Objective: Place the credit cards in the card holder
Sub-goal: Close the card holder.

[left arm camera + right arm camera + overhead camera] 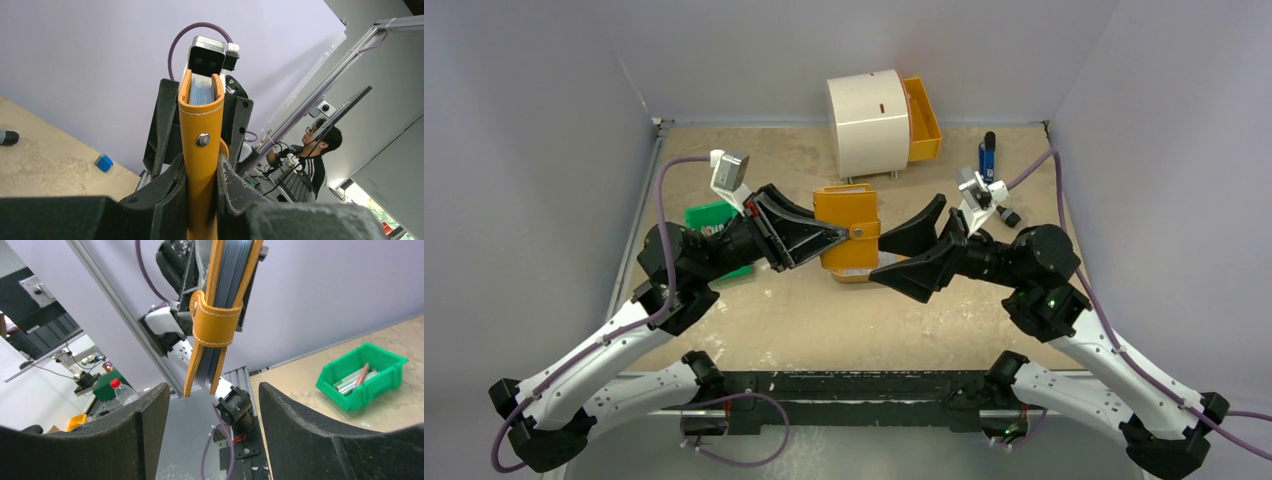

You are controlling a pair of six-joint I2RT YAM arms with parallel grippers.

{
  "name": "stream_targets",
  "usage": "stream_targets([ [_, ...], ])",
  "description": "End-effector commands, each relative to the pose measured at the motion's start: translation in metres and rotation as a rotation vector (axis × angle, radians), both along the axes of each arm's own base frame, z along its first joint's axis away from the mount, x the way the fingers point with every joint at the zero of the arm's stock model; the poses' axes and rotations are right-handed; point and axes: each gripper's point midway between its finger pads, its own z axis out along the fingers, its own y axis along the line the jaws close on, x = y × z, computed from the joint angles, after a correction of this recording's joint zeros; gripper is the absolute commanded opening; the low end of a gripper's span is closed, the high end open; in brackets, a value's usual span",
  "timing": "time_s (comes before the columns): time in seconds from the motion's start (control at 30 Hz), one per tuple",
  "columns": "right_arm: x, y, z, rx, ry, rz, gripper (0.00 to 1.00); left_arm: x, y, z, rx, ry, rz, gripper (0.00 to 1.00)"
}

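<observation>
The orange-tan leather card holder (pixel 845 214) is held above the sandy-brown desk (pixel 804 320), clamped by its spine end in the left hand (pixel 842 236), whose black fingers (pixel 170 190) are drawn in narrow against both of its faces. In the left wrist view the holder is seen edge-on and upright between those fingers, with a metal snap stud (pixel 202 140) on the edge that faces the camera. The pale grey-blue plastic card sleeves are packed inside it as a tight stack, and only their thin edges are shown at the open end. A tan strap (pixel 216 322) is wrapped round the middle of the holder, so that the two covers are kept together over the stack. The right hand (pixel 908 236) is spread wide with nothing between its fingers (pixel 295 425); it is placed just beside the holder's free end, facing it. In the right wrist view the holder is seen hanging beyond the fingertips and not between them. A green plastic bin (pixel 362 372) of grey sticks stands on the desk behind the left arm, well apart from the holder.
</observation>
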Motion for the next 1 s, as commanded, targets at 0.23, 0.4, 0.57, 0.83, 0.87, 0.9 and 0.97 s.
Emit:
stream_targets([
  [0.23,-0.010,-0.005,0.046,0.160,-0.058,0.044,0.58,-0.023,0.016,0.046,-0.136,-0.104,-0.048,0.00],
  [0.4,-0.006,-0.001,0.047,0.167,-0.040,0.047,0.55,-0.022,0.018,0.044,-0.135,-0.105,-0.034,0.00],
  [0.57,-0.001,0.005,0.046,0.160,-0.015,0.054,0.48,-0.018,0.017,0.039,-0.118,-0.097,-0.017,0.00],
  [0.83,0.006,0.013,0.046,0.163,0.022,0.057,0.38,-0.008,0.013,0.025,-0.068,-0.077,0.027,0.00],
  [0.87,0.006,0.014,0.046,0.161,0.026,0.059,0.36,-0.006,0.012,0.022,-0.060,-0.072,0.031,0.00],
  [0.9,0.007,0.016,0.046,0.159,0.027,0.060,0.32,-0.006,0.012,0.021,-0.055,-0.072,0.034,0.00],
  [0.97,0.007,0.018,0.047,0.156,0.028,0.061,0.21,-0.003,0.011,0.018,-0.044,-0.065,0.044,0.00],
])
